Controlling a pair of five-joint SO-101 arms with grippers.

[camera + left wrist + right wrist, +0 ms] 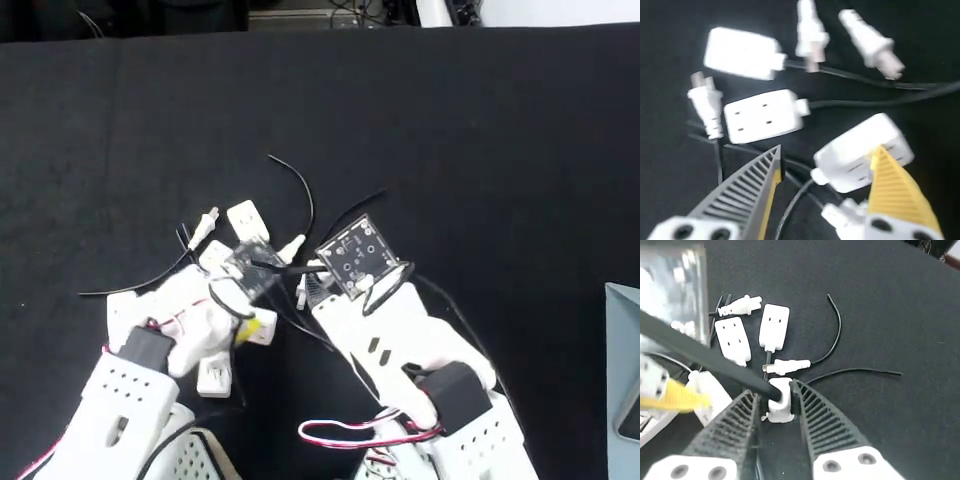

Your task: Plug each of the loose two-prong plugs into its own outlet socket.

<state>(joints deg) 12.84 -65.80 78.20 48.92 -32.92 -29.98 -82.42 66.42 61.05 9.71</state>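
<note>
Plug (780, 407) lies beyond the shut, empty right end effector (774, 390), unseated; left end effector (827, 147) gapes open over a socket (852, 150); sockets (774, 326) ahead look empty, so every insertion remains.

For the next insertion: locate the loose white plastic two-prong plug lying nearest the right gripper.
In the right wrist view, the white two-prong plug lies just beyond the right gripper, between it and a white rectangular outlet socket.

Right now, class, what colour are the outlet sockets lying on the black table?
White; the outlet sockets show best in the right wrist view.
</note>
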